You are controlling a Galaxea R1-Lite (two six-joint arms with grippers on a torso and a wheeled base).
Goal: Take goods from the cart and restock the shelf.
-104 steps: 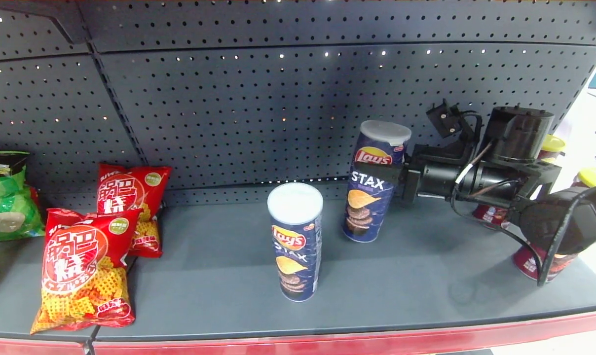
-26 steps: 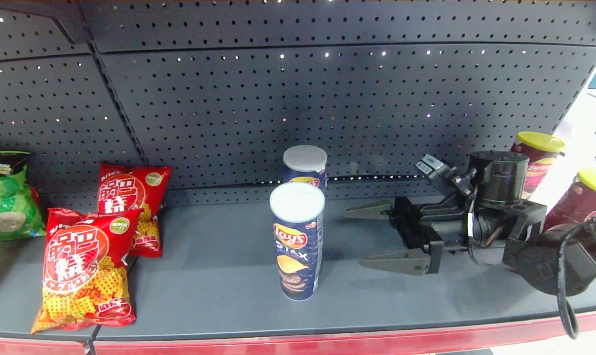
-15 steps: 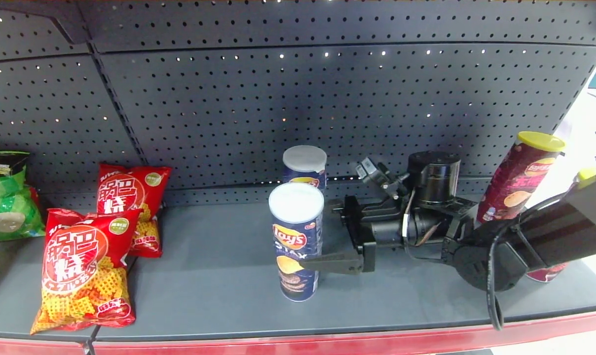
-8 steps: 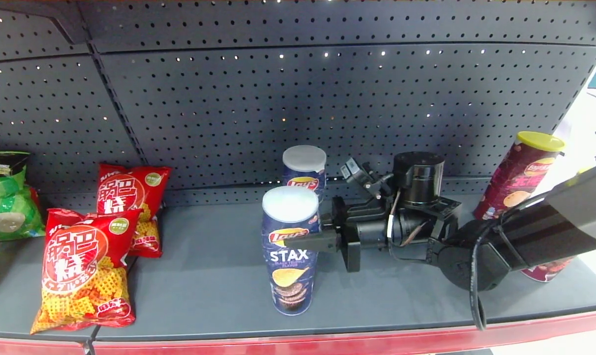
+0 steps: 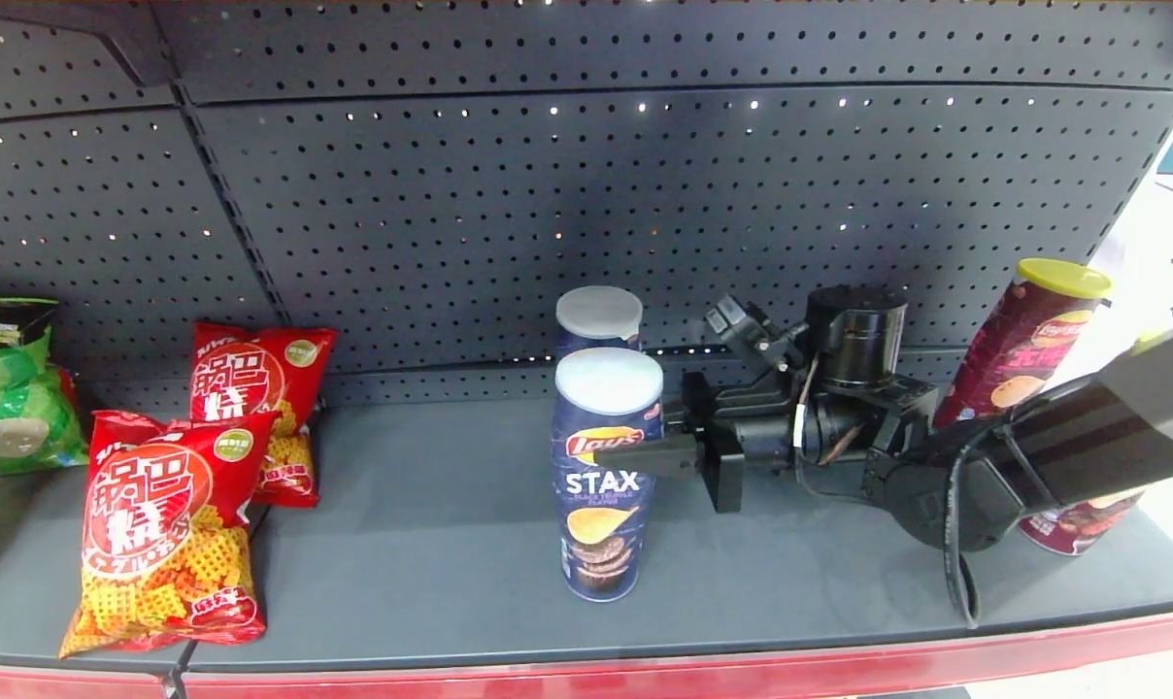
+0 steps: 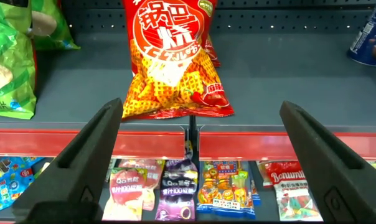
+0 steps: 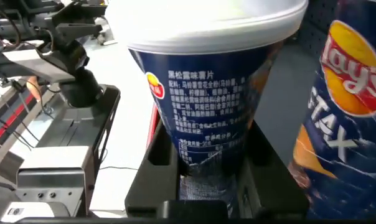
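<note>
Head view: your right gripper has its fingers clamped on the front can, a tall blue cylinder with a glossy printed wall and a flat frosted lid. The can is roughly upright at mid-shelf, just ahead of the back can, which has the same shape and lid. You can't tell whether its base touches the shelf, a matte grey metal deck with a red front rim. The pegboard behind is dark sheet metal with rows of round holes. At the far right a red can with a yellow lid leans beyond the arm. At the left a crinkly red bag stands leaning back, a second red bag is propped behind it, and a green bag sits at the edge.

In the right wrist view, the front can sits between the black fingers, with the back can just beside.

In the left wrist view, your left gripper has its dark wedge-shaped fingers spread wide and holds nothing. It faces the red bag from before the rim. Small glossy packets line the level below.
</note>
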